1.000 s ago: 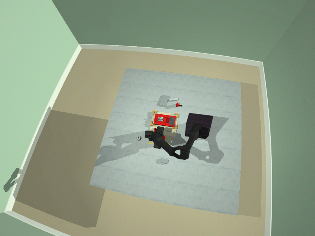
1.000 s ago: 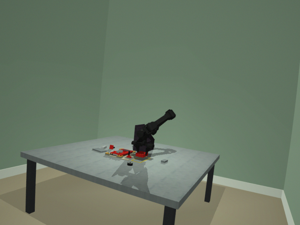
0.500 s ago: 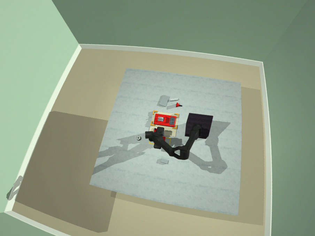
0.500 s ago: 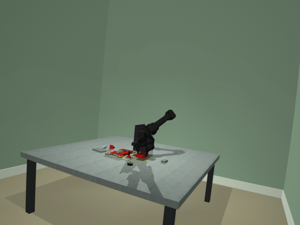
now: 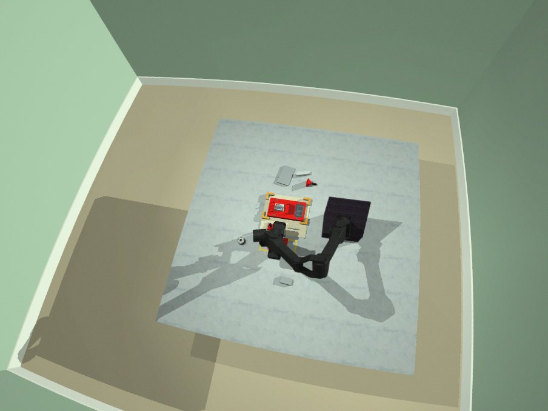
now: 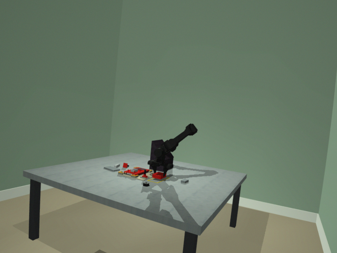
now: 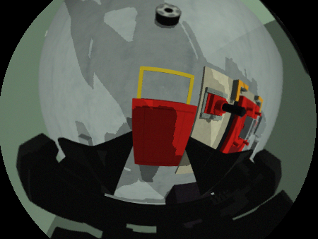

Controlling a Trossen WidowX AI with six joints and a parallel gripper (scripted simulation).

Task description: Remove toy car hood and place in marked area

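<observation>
The hood [image 5: 284,242] [image 6: 158,175] [image 7: 155,136] is a red box-like part. My gripper [image 6: 159,173] [image 7: 160,136] is shut on it, one black finger at each side. The hood is low over the table, at the marked area [image 5: 296,246] [image 7: 140,83], a yellow outline. In the wrist view the hood hides the near part of the outline. I cannot tell whether the hood touches the table. The red toy car [image 5: 287,210] [image 6: 136,171] lies beside it, between orange corner pieces. In the top view the arm hides the fingers and part of the hood.
A beige plate [image 5: 297,230] [image 7: 212,132] beside the hood bears a red piece with a black peg [image 6: 144,175] [image 7: 213,104]. A black wheel [image 5: 240,240] [image 6: 146,184] [image 7: 167,15] and a grey block [image 5: 286,280] [image 6: 184,180] lie around. A grey slab [image 5: 285,175] lies beyond the car.
</observation>
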